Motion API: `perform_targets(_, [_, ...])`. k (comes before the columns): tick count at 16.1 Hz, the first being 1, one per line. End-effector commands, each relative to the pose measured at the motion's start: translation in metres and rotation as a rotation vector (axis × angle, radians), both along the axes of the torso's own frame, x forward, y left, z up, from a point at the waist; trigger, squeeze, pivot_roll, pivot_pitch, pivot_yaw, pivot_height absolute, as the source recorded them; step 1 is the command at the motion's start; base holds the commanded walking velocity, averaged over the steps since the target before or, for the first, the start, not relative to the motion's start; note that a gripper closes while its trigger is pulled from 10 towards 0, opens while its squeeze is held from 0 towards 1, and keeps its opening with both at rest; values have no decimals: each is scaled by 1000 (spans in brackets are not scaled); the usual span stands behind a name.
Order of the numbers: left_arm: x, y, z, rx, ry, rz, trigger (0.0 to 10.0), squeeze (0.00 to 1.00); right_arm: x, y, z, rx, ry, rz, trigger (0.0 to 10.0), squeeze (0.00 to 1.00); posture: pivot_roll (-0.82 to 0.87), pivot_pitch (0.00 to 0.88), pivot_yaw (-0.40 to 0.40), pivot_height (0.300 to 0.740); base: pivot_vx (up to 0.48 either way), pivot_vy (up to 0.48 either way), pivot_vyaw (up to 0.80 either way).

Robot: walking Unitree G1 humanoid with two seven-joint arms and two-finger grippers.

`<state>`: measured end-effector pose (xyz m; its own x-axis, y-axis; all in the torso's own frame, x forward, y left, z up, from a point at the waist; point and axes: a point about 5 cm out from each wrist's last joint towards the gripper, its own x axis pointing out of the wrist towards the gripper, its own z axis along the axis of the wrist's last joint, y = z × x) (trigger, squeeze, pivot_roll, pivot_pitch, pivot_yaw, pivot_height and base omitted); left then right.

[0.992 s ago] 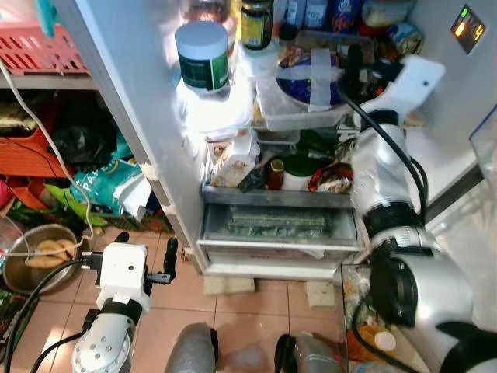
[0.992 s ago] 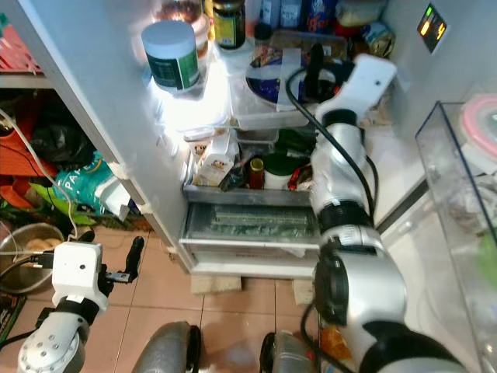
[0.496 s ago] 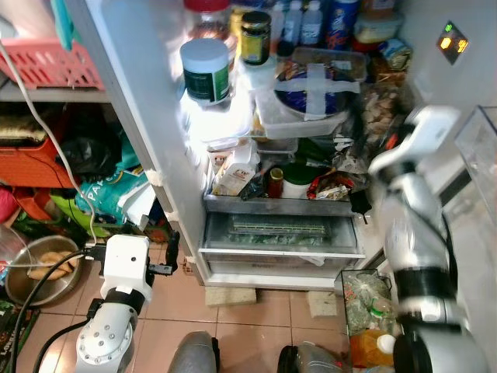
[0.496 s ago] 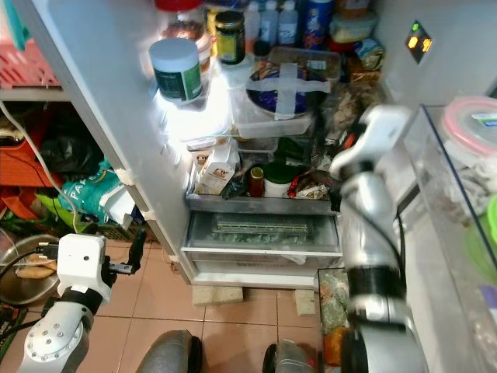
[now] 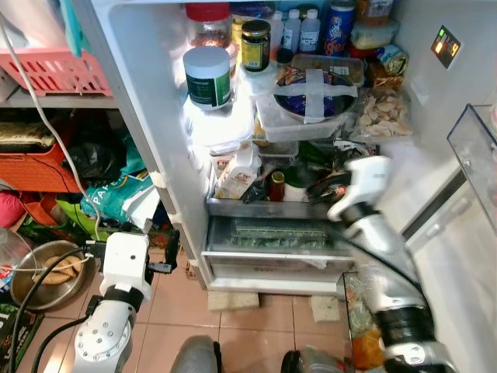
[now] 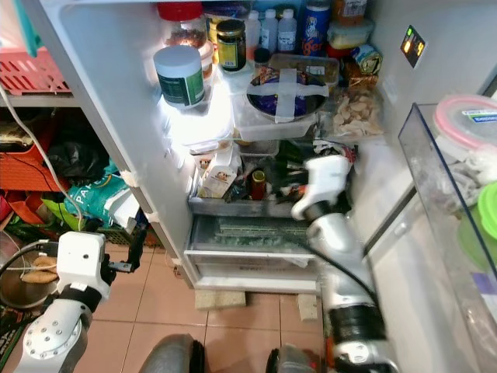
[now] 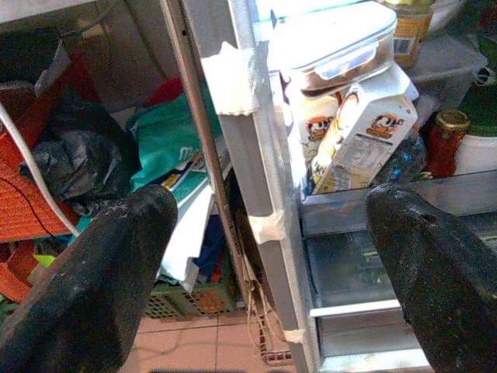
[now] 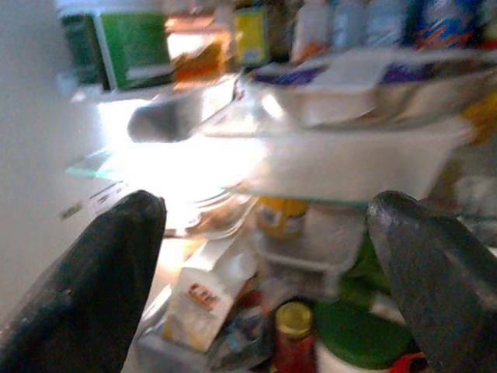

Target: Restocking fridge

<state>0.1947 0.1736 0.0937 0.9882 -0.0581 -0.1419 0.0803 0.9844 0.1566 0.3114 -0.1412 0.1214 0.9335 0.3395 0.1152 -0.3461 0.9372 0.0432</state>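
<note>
Right gripper [image 5: 320, 189] has dropped to the lower fridge shelf [image 5: 272, 206], fingers spread, empty

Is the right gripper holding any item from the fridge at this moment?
No, the right gripper is open, its two black fingers spread wide with nothing between them, pointing at the red-bodied jar with a gold lid.

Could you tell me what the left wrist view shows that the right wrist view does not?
Left wrist view: the fridge's left wall edge patched with white tape, the green bag and orange basket outside, and the crisper drawer. Right wrist view: the upper shelf with the taped foil bowl and the green-labelled tub. Both share the milk carton, the gold-capped jar, and open black fingers.
</note>
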Motion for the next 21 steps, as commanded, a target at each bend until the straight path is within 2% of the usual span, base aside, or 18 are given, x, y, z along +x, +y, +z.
perform_targets(1, [-2, 2, -1, 13, 3, 4, 10000, 0, 3, 5, 0, -34, -10, 2, 10000, 988, 258, 63, 37, 740, 0, 0, 0])
perform_targets(3, [-3, 2, 0, 10, 1, 10, 10000, 0, 12, 16, 5, -128, -64, -27, 10000, 961, 266, 65, 27, 740, 0, 0, 0])
perform_targets(7, [-4, -1, -1, -1, 5, 14, 10000, 0, 27, 22, 6, -194, -73, -81, 10000, 898, 272, 73, 18, 740, 0, 0, 0])
perform_targets(9, [-4, -1, -1, -2, 5, 13, 10000, 0, 29, 25, 6, -195, -67, -81, 10000, 898, 274, 74, 17, 740, 0, 0, 0])
perform_targets(13, [-12, -2, 0, -8, 7, 42, 10000, 0, 42, 43, 9, -206, -80, -71, 10000, 871, 306, 97, -9, 740, 0, 0, 0])
perform_targets(21, [-17, -4, 1, -20, 17, 61, 10000, 0, 58, 57, 21, -205, -97, -80, 10000, 867, 321, 117, -25, 740, 0, 0, 0])
